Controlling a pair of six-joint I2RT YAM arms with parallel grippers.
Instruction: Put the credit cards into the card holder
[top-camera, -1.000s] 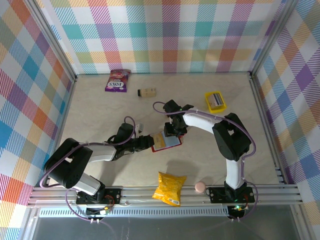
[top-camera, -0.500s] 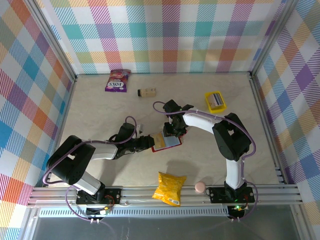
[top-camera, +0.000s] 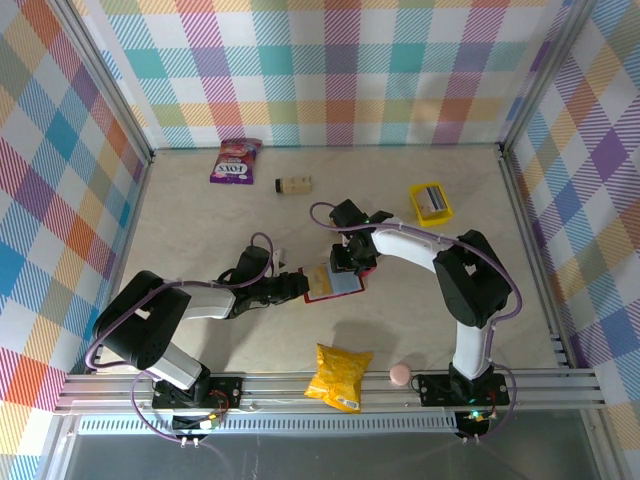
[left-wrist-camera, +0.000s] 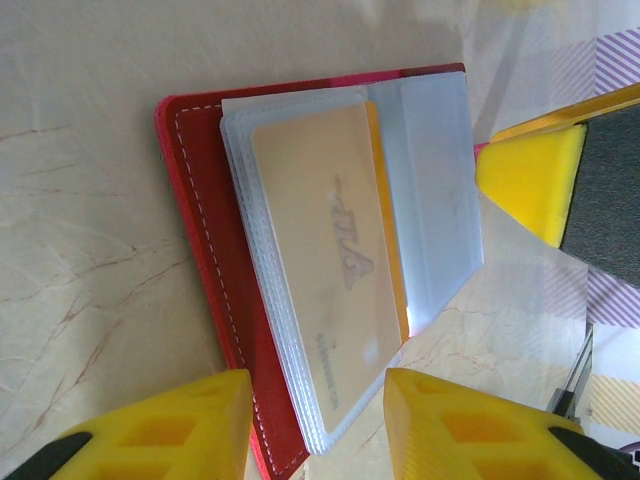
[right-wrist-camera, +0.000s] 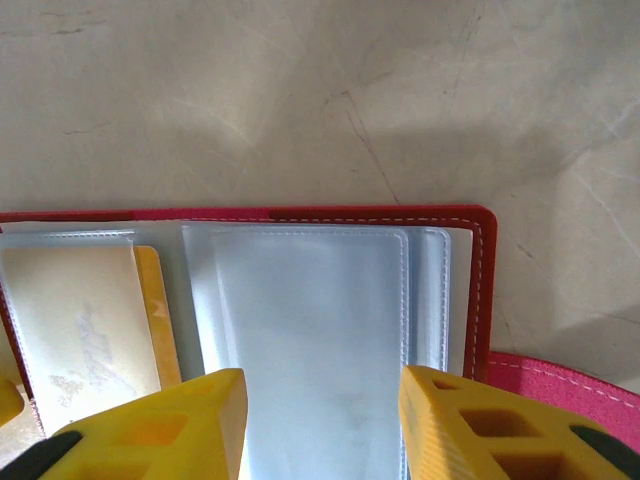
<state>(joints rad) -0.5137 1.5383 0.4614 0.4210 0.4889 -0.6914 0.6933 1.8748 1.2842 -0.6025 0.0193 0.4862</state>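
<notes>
The card holder (left-wrist-camera: 200, 220) lies open and flat on the table (top-camera: 200, 220), near its middle, with the red cover below and the clear plastic pockets facing up. A yellow card (left-wrist-camera: 320, 260) sits inside one of the pockets on the left half. Some pale lettering is printed on it, but through the plastic it is too faint to read. The pockets on the right half are clear, and no card is seen in them. A red tab (right-wrist-camera: 560, 390) with white stitching sticks out past the right edge of the cover. The left gripper (left-wrist-camera: 318, 400) is at the left end of the holder. Its two yellow fingers stand apart, with the corner of the cover and the pocket stack between them, and it is not clear whether they press on anything. The right gripper (right-wrist-camera: 320, 385) is at the other half. Its fingers are also spread, one on each side of a clear pocket, and they do not pinch it. Far back on the table lies a purple snack bag (top-camera: 235, 160) with the white word "FOX'S". Beside it is a small beige bottle (top-camera: 294, 184) whose label cannot be read. A yellow tray (top-camera: 436, 217) with something grey inside stands to the right. Near the front edge are a yellow chip bag (top-camera: 340, 377), its print too small to read, and a small pink round thing (top-camera: 400, 374).
</notes>
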